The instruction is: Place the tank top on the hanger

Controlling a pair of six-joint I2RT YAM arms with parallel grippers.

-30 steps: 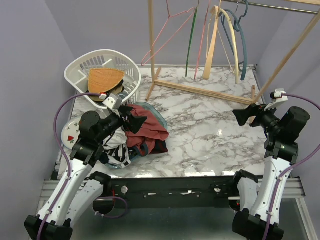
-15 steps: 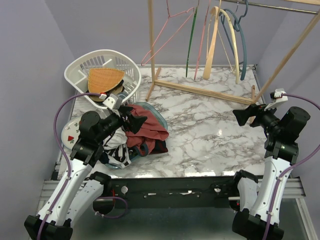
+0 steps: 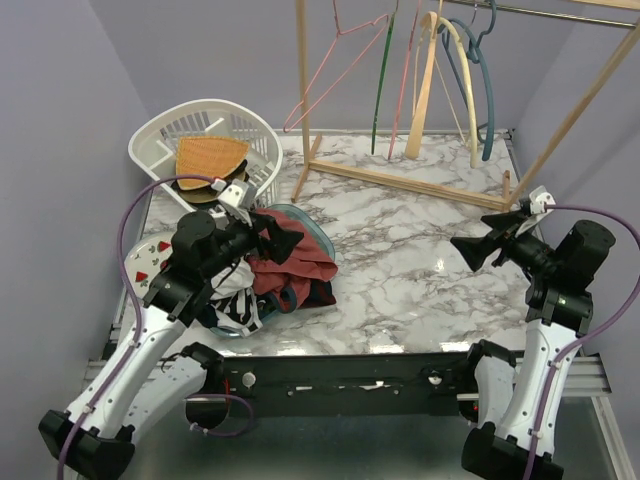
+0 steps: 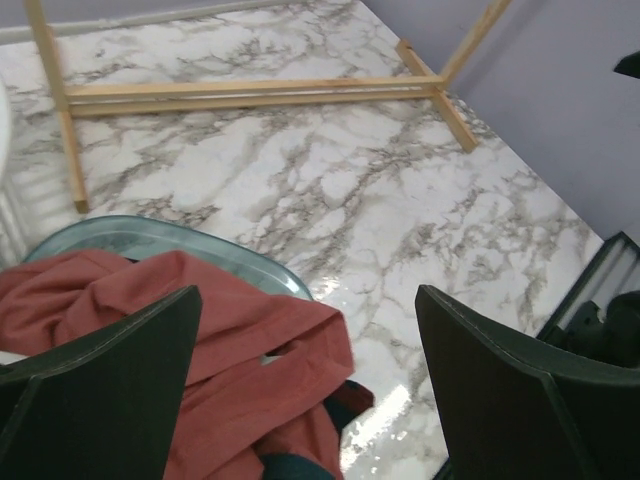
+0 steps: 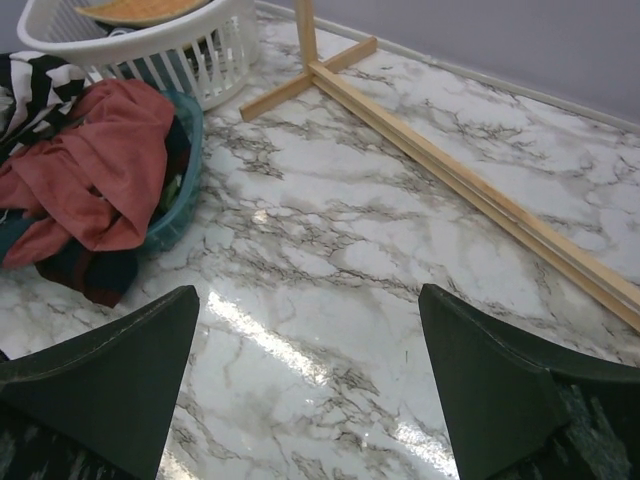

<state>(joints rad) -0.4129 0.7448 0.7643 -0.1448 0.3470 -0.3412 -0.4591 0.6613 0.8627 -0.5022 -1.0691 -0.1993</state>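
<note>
Under the left gripper (image 3: 277,238) the tank top (image 3: 300,262) is rust-maroon, beside a black-and-white striped garment (image 5: 32,78). Far beyond it, the hanger (image 3: 487,100) is slate-blue. The table (image 3: 400,250) is grey-veined white marble.

From where I stand the table (image 3: 420,270) has a smooth, polished marble-look top, white with grey veins and glossy enough to throw back glare near six o'clock. The rack (image 3: 400,180) along its far side is pale, bare, matt wood. At nine o'clock the tank top (image 3: 295,262) is soft matt maroon cloth crumpled over a smooth teal plastic tub (image 4: 160,235), the basket (image 3: 205,125) at ten o'clock is white slatted plastic, and the hanger (image 3: 488,105) at one o'clock looks like smooth slate-blue plastic.
</note>
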